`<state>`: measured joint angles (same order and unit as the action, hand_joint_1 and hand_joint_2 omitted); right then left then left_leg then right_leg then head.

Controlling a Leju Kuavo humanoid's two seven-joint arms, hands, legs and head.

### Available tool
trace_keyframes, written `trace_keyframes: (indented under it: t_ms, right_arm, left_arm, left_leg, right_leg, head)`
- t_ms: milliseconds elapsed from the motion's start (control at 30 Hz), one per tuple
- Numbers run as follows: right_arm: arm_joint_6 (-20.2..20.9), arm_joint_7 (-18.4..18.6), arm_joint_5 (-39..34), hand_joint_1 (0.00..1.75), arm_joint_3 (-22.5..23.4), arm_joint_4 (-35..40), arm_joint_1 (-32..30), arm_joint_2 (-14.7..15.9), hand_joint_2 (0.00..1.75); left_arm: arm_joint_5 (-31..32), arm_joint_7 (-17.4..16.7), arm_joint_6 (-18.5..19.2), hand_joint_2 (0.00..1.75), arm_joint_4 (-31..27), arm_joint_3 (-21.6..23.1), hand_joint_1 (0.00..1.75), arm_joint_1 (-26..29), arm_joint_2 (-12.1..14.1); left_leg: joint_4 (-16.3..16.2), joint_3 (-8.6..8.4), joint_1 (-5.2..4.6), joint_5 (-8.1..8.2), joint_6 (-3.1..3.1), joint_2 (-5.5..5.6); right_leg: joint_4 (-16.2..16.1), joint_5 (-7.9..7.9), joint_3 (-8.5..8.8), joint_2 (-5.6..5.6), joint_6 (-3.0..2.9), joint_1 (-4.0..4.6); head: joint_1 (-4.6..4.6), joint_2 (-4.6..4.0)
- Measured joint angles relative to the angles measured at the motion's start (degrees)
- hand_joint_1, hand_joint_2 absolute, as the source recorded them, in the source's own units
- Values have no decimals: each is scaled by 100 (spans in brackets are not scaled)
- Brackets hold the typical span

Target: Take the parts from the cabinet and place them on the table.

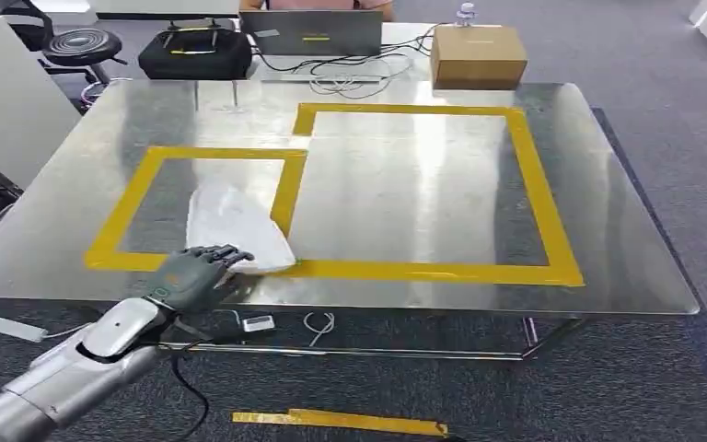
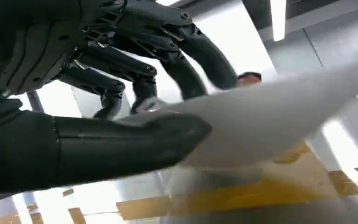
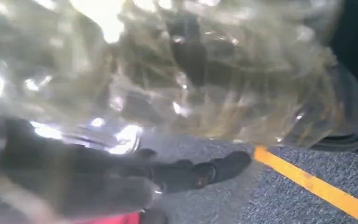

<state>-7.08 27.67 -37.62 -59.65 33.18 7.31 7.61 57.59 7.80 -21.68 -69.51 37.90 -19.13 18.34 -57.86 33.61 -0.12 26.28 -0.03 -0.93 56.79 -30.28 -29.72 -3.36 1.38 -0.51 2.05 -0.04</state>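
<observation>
Steel table (image 1: 405, 198) with yellow tape rectangles (image 1: 534, 184); left hand holds white bagged part (image 1: 235, 226) over it.

Right hand (image 3: 74, 182) holds crinkled clear plastic bag (image 3: 191, 74) over grey carpet (image 3: 270, 200), yellow line (image 3: 317, 186).

A cardboard box (image 1: 478, 55) sits beside a laptop (image 1: 311, 32).

Grey carpet floor (image 1: 663, 55); black office chair (image 1: 81, 44); ceiling strip light (image 2: 278, 18).
</observation>
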Motion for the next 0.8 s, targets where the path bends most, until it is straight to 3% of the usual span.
trace_keyframes:
  t_ms: [33, 67, 567, 800]
  right_arm:
    - [-34, 0, -13, 0, 2, 87, -67, 70, 0]
    - [-88, 0, -20, 0, 2, 179, -124, 114, 0]
    - [-293, -6, -170, 0, -9, 653, -387, 430, 0]
    - [-394, -7, -302, 0, -15, 889, -506, 581, 0]
  left_arm:
    - [-41, -4, 59, 175, 0, 20, 0, -1, -2]
    - [-72, -24, 100, 0, 0, 35, 0, 0, -4]
    - [-37, -269, 203, 0, -15, 48, 0, -22, -70]
    - [-240, -267, -22, 0, -120, -46, 0, 3, -87]
  left_leg:
    - [0, 1, 0, 0, 0, 1]
    - [0, 2, 0, 0, 0, 1]
    - [0, 1, -3, 1, 0, -4]
    - [0, 2, -3, 1, 0, -4]
  right_leg:
    - [0, 0, 3, -2, 0, 0]
    - [0, 0, 4, -3, 0, 0]
    - [-1, 0, 2, 3, 2, -1]
    - [-1, 0, 3, 3, 2, -1]
  head:
    - [0, 0]
    - [0, 0]
    - [0, 0]
    - [0, 0]
